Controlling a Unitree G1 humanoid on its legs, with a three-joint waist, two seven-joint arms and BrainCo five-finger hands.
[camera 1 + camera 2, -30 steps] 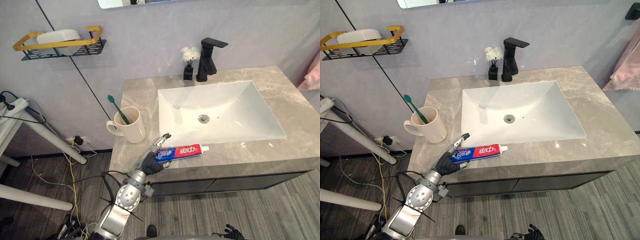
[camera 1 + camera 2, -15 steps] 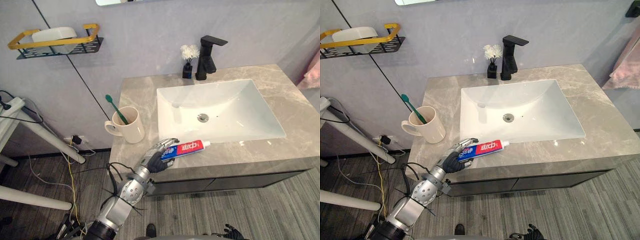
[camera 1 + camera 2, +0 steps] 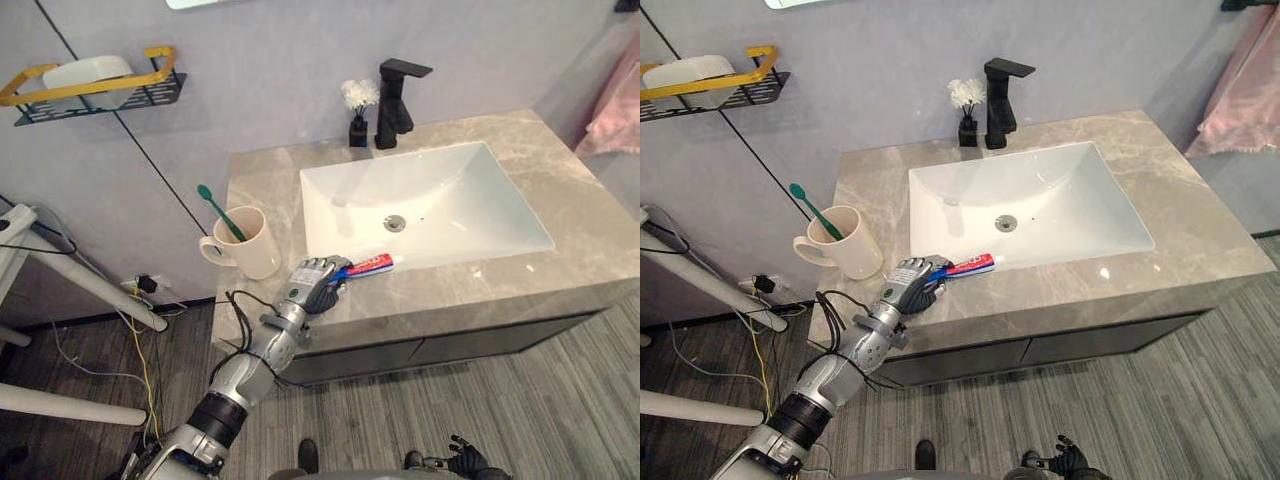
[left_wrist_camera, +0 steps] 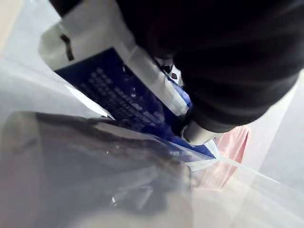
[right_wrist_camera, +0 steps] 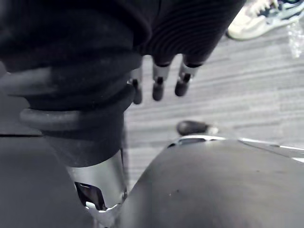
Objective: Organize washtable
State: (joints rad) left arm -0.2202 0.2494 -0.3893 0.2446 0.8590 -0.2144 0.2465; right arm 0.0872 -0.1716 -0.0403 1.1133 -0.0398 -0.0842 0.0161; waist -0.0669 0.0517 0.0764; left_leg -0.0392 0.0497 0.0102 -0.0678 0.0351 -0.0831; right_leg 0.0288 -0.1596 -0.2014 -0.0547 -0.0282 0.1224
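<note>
While the left hand [image 3: 318, 282] is clenched round the tail end of the toothpaste tube [image 3: 372, 264], the left eye view has both at the front lip of the tabletop [image 3: 590, 235], just off the sink [image 3: 450, 185]'s near-left corner. Grabbing the flat end leaves the cap free, I'd guess so the tube can drop into the cup [image 3: 252, 250] at 10 o'clock, next to the toothbrush [image 3: 215, 208].

Right eye view: the long axis runs roughly 9-to-3, cap pointing 3, a touch toward 2. Can't tell if it's lifted.

Left wrist view: the blue-and-white tube is tight against the palm.

Right wrist view: the right hand [image 5: 160, 76] hangs over the floor, fingers loose, holding nothing.
</note>
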